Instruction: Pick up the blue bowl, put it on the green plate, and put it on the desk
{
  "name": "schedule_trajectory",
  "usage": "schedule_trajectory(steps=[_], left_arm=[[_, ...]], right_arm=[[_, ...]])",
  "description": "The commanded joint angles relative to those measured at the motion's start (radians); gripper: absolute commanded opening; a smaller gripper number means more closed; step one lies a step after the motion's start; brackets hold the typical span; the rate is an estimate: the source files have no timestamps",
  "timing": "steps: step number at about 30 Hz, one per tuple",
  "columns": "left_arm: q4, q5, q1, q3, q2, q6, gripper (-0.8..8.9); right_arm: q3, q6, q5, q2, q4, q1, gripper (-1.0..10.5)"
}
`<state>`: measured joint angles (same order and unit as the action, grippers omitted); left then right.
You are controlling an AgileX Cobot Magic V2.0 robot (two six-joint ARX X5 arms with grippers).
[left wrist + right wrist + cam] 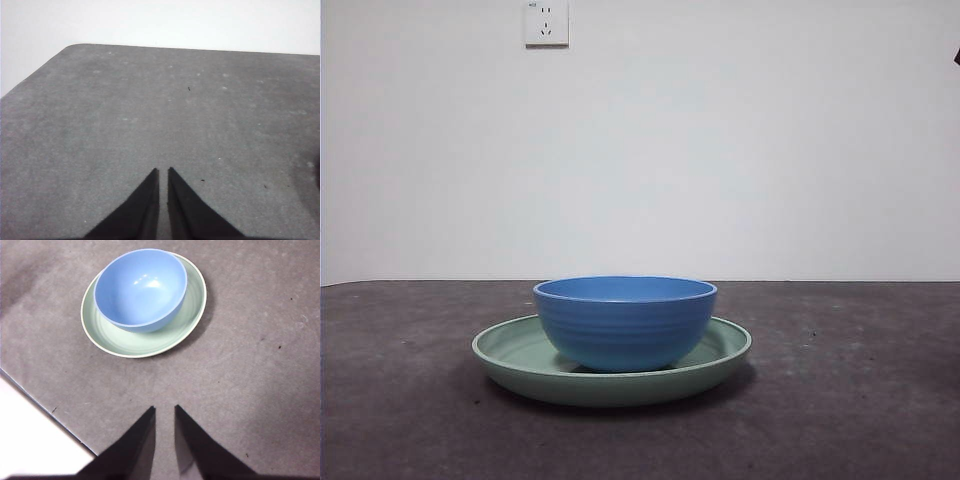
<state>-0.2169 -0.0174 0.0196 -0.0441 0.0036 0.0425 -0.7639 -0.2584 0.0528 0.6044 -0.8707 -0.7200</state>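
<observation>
The blue bowl [625, 325] stands upright and empty in the middle of the green plate [515, 350], which lies flat on the desk [840, 420]. In the right wrist view the bowl [140, 287] and plate [130, 342] lie ahead of my right gripper [165, 409]. That gripper hovers well back from them over bare desk [250, 365], empty, its jaws close together. My left gripper [163, 170] is shut and empty over bare desk [150, 100], with no bowl or plate in its view. A black arm tip [957, 55] shows at the top right corner of the front view.
A white wall with a socket [546, 22] stands behind the desk. The desk's edge [45, 405] runs near the right gripper, with white floor beyond it. A rounded desk corner [75, 46] shows in the left wrist view.
</observation>
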Motion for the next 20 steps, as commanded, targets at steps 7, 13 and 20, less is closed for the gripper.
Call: schedule_trajectory(steps=[7,13,20], left_arm=[[-0.023,-0.006,-0.002,0.014,0.000,-0.003,0.27],[-0.023,-0.006,-0.002,0.014,0.000,-0.003,0.27],[-0.023,-0.006,-0.002,0.014,0.000,-0.003,0.27]], right_arm=[[0.002,-0.001,0.039,-0.038,0.015,0.069,0.6],[0.187,0.033,0.036,-0.151,0.328,0.334,0.6],[0.586,0.055,-0.020,-0.407,0.738,0.607,0.6]])
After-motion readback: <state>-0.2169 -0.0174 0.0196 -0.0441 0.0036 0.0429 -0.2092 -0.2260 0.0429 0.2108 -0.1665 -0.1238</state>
